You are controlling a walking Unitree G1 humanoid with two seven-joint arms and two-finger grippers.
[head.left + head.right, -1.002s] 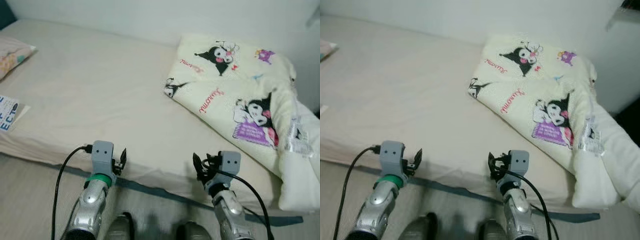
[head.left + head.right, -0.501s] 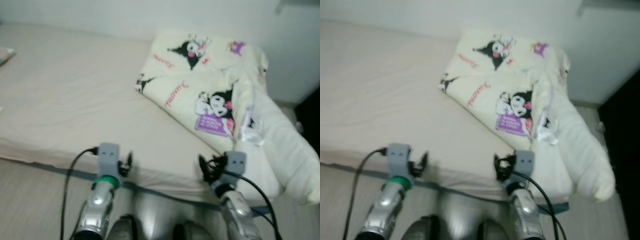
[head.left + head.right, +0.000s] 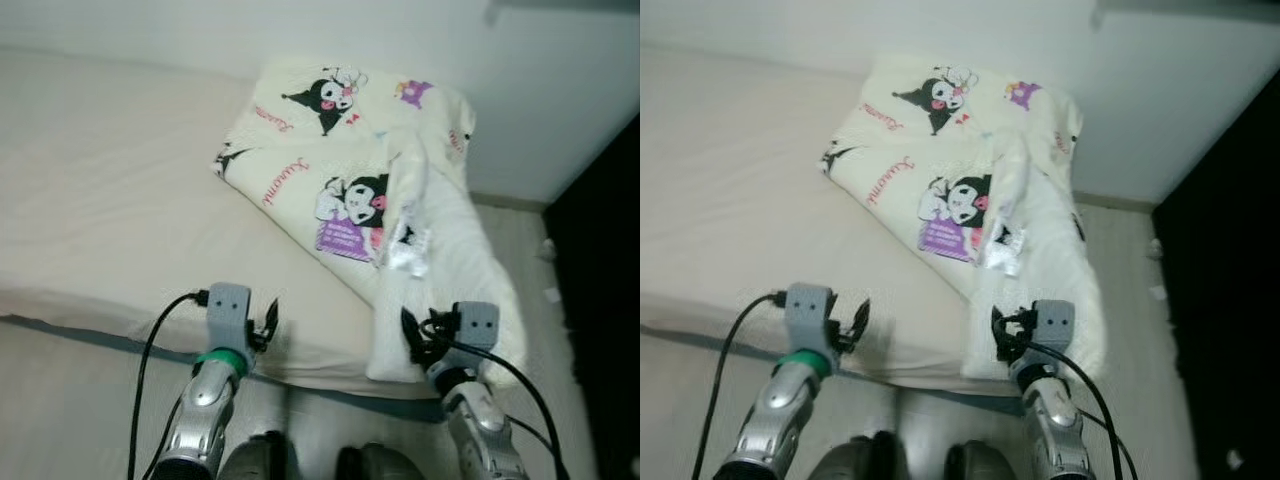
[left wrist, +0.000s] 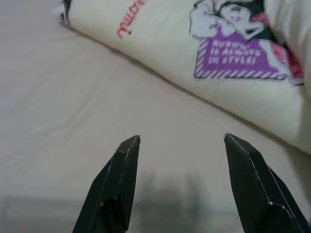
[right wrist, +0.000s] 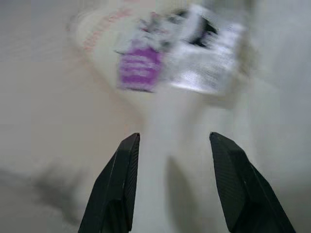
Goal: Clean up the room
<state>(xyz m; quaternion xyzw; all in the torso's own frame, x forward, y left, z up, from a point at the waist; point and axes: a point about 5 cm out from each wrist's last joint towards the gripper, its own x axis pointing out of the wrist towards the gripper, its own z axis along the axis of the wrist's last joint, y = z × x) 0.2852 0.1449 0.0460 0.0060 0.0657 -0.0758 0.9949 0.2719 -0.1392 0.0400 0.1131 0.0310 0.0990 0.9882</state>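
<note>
The view has been swung rightward over the last second, so the folded cartoon-print quilt [image 3: 350,190] at the bed's [image 3: 110,210] far right corner is now faced, likely next to be tidied. Left gripper [image 4: 180,145] and right gripper [image 5: 170,145] are held spread, empty (the quilt overhangs the bed's right edge).

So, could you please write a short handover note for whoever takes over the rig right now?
Left gripper: open, holding nothing, over the near edge of the bed.
Right gripper: open, holding nothing, at the near end of the folded cartoon-print quilt.
The quilt lies on the bed's right end, its near end hanging past the edge.
Done: nothing grasped yet. Left: tidy the quilt.
</note>
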